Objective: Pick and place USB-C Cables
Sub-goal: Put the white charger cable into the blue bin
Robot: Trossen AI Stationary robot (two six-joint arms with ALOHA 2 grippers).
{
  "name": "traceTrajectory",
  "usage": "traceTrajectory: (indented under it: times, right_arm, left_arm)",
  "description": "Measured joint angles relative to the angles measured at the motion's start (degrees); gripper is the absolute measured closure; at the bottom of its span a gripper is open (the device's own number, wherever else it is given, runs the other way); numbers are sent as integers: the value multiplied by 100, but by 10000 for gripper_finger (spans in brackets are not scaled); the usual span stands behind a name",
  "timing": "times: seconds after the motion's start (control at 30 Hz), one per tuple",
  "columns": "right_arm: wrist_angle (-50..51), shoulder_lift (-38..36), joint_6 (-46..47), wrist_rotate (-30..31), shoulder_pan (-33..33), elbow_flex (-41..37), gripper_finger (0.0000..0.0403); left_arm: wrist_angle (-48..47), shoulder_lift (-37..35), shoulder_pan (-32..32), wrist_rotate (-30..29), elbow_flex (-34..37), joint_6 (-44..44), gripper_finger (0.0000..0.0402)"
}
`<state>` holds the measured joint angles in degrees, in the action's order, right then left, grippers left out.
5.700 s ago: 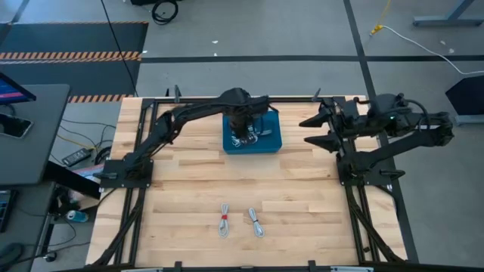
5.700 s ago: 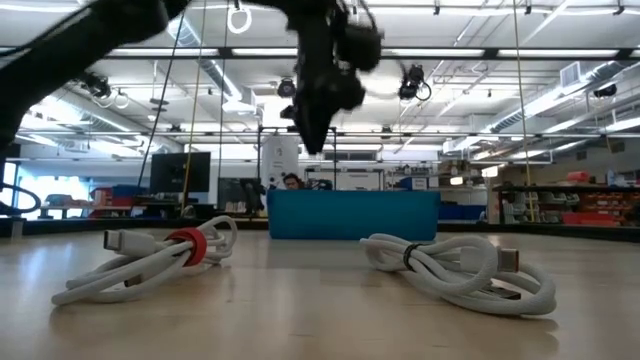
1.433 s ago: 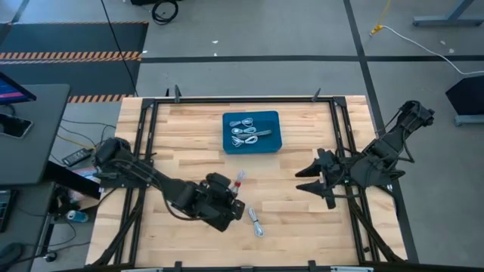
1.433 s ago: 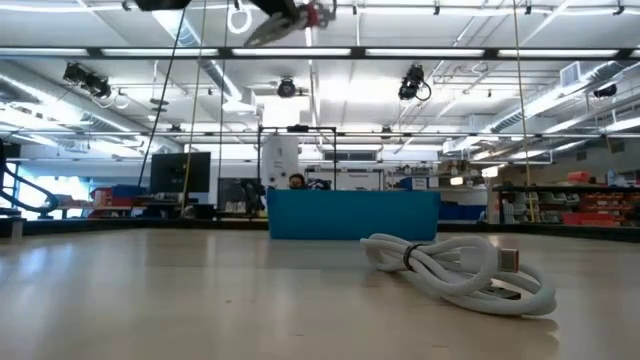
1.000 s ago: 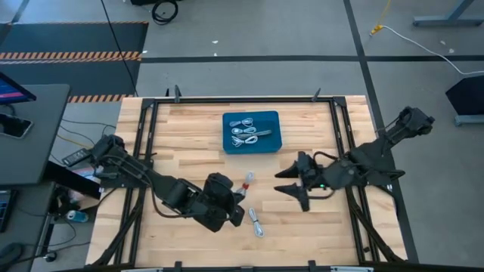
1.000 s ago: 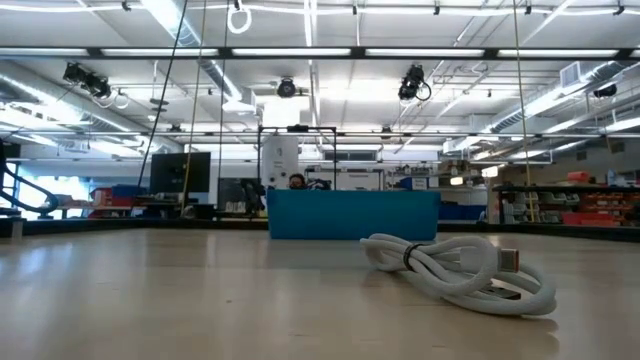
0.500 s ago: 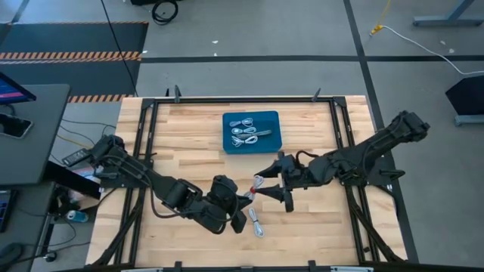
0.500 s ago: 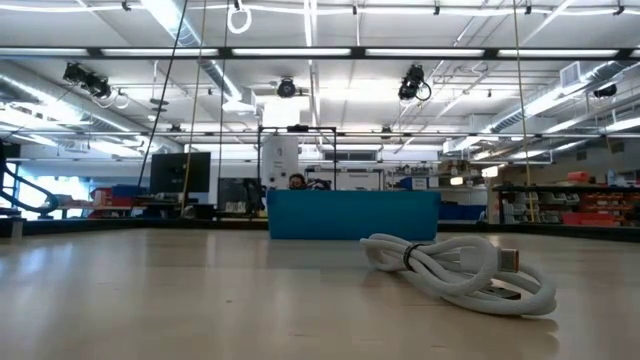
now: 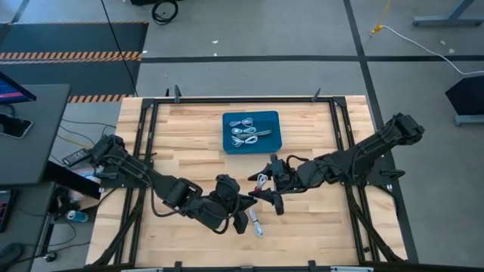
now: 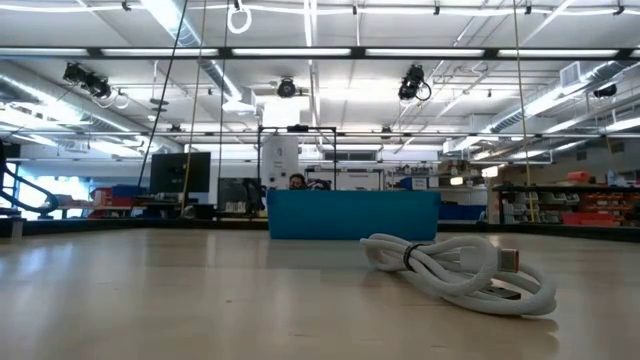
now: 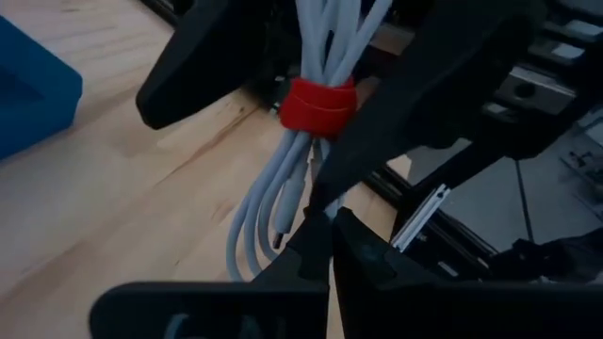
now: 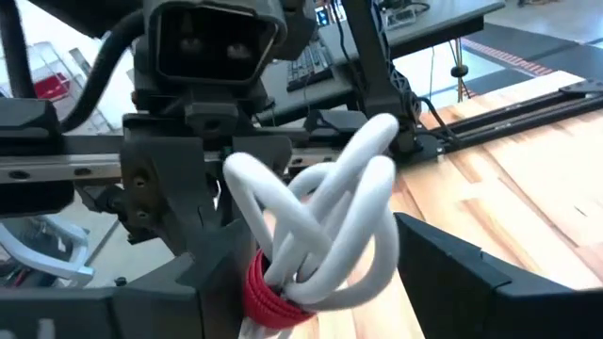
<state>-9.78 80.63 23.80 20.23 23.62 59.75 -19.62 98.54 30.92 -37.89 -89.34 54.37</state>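
A silvery-white USB-C cable bundle [image 9: 261, 181] tied with a red band [image 11: 318, 104] hangs in the air between my two grippers, near the middle of the table. My left gripper [image 9: 248, 196] is shut on it. My right gripper [image 9: 266, 189] is open, one finger on each side of the bundle's looped end [image 12: 330, 212] near the red band [image 12: 264, 282]; whether they touch it I cannot tell. A second bundle [image 9: 257, 224] with a dark tie lies flat on the wood [image 10: 460, 270]. Several more bundles lie in the blue tray [image 9: 271, 143]. My left gripper pinches the red-banded bundle between its two fingers at the end with the plugs [image 11: 303, 212], below the red band. The fingers come level from the table's left, along the bundle. The bundle is lifted clear of the table and reaches away from the fingers toward my right gripper.
The blue tray [image 10: 352, 215] stands near the table's far edge, at its middle. A black metal frame [image 9: 344, 151] runs round the tabletop. Bare wood lies left and right of the loose bundle on the table.
My right gripper has moved toward the table's left, up to the lifted bundle, and its open fingers now stand around the looped end. My left gripper, now shut on the bundle, has moved far toward the table's near edge.
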Motion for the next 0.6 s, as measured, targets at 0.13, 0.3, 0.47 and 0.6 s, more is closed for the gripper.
traceTrajectory:
  times: [0.13,0.3,0.47,0.6]
  right_arm:
    - [-105,-86,-136,-17,-18,-2,167]
    - [-198,-222,-210,-102,-22,-2,254]
    - [-183,-259,-371,-376,-23,-2,383]
    - [-170,-259,-368,-378,-25,-2,385]
  left_arm:
    - [10,-3,-2,-6,0,-15,399]
    - [2,-4,0,1,-2,-12,399]
    - [0,-4,0,13,-2,5,397]
    - [42,-4,0,17,-2,-4,396]
